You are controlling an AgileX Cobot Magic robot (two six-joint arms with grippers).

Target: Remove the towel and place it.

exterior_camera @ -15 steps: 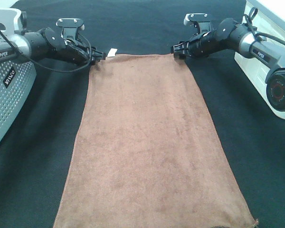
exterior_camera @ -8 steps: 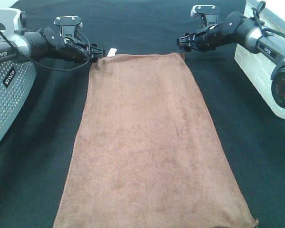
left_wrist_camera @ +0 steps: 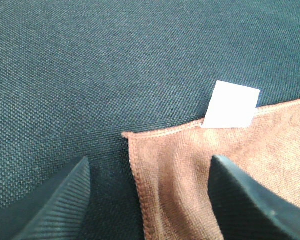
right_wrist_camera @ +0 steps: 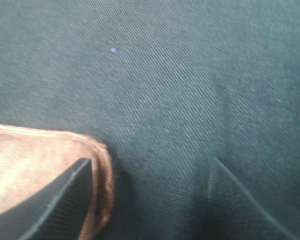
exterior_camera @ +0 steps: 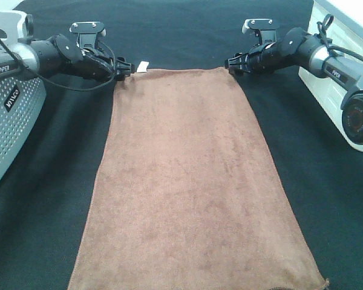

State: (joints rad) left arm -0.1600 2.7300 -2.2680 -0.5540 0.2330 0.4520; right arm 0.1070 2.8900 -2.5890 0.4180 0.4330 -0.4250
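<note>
The brown plush towel [exterior_camera: 187, 175] lies flat on the black table cloth [exterior_camera: 327, 199], its white tag [exterior_camera: 143, 66] at the far left corner. My left gripper [exterior_camera: 122, 67] is at that far left corner. In the left wrist view it is open [left_wrist_camera: 150, 200], and the towel corner [left_wrist_camera: 170, 165] lies between its fingers, with the tag just outside them. My right gripper [exterior_camera: 230, 63] is at the far right corner. It is open [right_wrist_camera: 150, 200]; the towel corner [right_wrist_camera: 35, 155] lies by one finger [right_wrist_camera: 65, 205], and black cloth fills the gap.
A grey perforated basket stands at the left edge. A white bin stands at the right edge. The towel's near edge [exterior_camera: 199, 283] reaches the front of the view.
The right gripper drew back from the towel's far right corner, rose a little, then came down beside it. The left gripper has hardly moved. The towel lies unchanged.
</note>
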